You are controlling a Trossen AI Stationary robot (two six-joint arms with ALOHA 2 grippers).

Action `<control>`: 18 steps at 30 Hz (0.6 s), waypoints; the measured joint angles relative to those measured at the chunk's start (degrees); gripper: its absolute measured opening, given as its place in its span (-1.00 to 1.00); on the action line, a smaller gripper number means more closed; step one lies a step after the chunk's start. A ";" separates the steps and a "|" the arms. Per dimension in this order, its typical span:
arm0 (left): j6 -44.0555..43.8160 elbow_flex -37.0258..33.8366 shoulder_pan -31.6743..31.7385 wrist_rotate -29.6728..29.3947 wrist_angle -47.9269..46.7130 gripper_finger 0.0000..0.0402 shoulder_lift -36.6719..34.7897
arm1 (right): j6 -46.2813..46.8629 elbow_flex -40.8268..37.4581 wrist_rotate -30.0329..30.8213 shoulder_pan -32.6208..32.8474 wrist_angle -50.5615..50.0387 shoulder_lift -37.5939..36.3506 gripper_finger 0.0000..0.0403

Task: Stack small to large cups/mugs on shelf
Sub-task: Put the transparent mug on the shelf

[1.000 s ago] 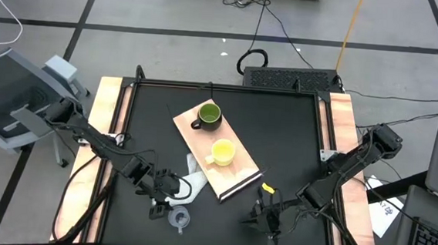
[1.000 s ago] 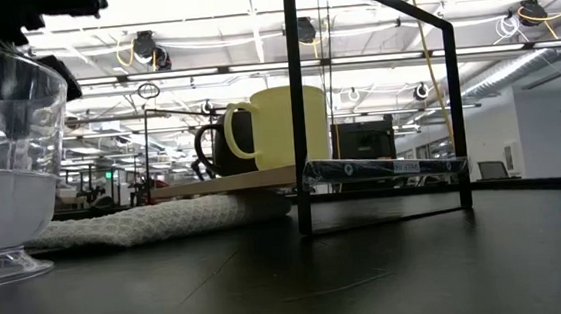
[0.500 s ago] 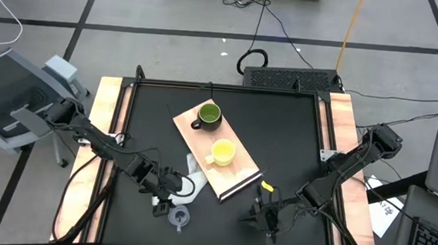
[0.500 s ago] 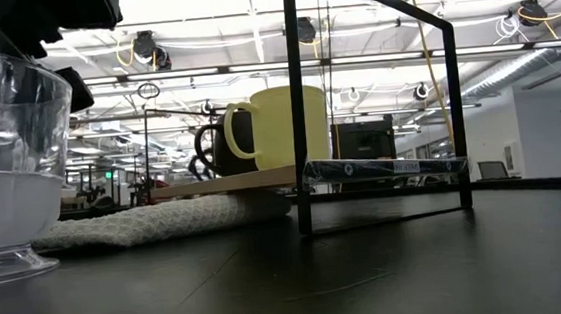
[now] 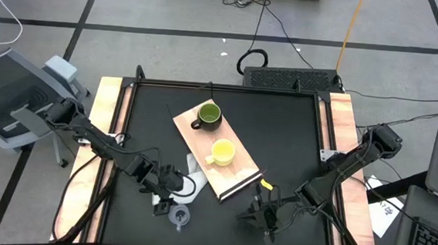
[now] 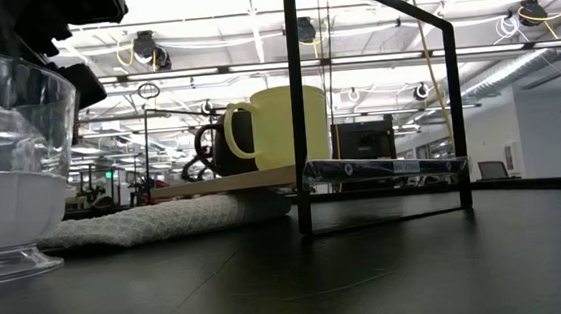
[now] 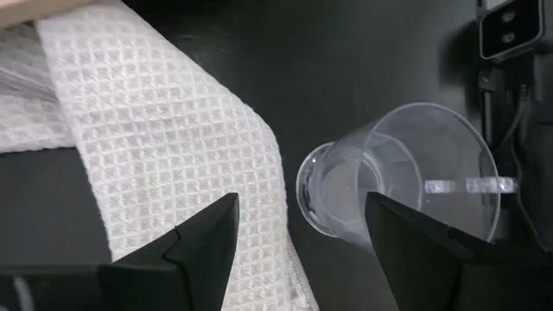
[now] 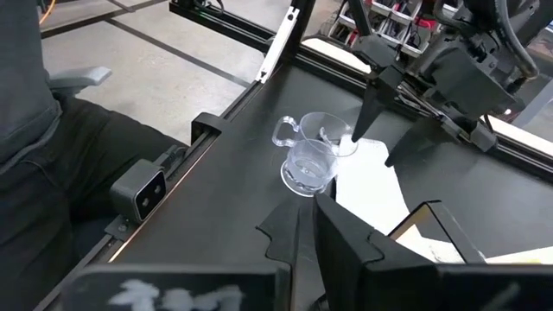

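Note:
The clear cup [image 7: 397, 177] stands upright on the black table near its front edge, beside a white cloth [image 7: 164, 147]. My left gripper [image 7: 302, 250] hovers open just above it, slanting down, with one finger over the cloth, the other by the cup and neither touching. From the right wrist view, its fingers [image 8: 367, 108] hang beside the cup, over the cloth. The green mug [image 5: 208, 115] and the yellow mug [image 5: 221, 152] stand on the wooden shelf [image 5: 238, 174], whose near end is held up by a black frame. My right gripper [image 5: 265, 218] waits shut at the front right, off the table.
A thin black upright frame [image 6: 297, 106] stands in front of the shelf's dark edge strip [image 6: 382, 169] in the low view. Wooden side rails [image 5: 110, 130] border the table. A small black box [image 8: 143, 192] sits at the table's edge near the cup.
My left gripper has turned slightly and edged a little toward the table's right above the clear cup, staying open. The mugs, the shelf and my right gripper have kept still.

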 joint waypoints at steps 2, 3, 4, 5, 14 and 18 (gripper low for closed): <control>0.17 0.00 0.00 -0.98 0.00 0.26 0.00 | 0.00 0.00 0.00 0.00 0.00 0.00 -0.85; 0.29 0.00 0.00 -1.21 0.00 0.26 0.00 | 0.00 0.00 0.00 0.00 0.00 0.00 -0.85; 0.32 0.00 0.00 -1.37 0.00 0.26 0.00 | 0.00 0.00 0.00 0.00 0.00 0.00 -0.85; 0.32 0.00 0.00 -1.65 0.00 0.26 0.00 | 0.00 0.00 0.00 0.00 0.00 0.00 -0.85; 0.35 0.01 0.00 -2.21 0.83 0.26 4.06 | 0.02 0.00 0.00 0.02 -0.02 0.00 -0.85; 1.24 0.33 0.00 -2.20 1.49 0.19 5.41 | 0.03 0.00 0.00 0.02 -0.02 0.00 -0.85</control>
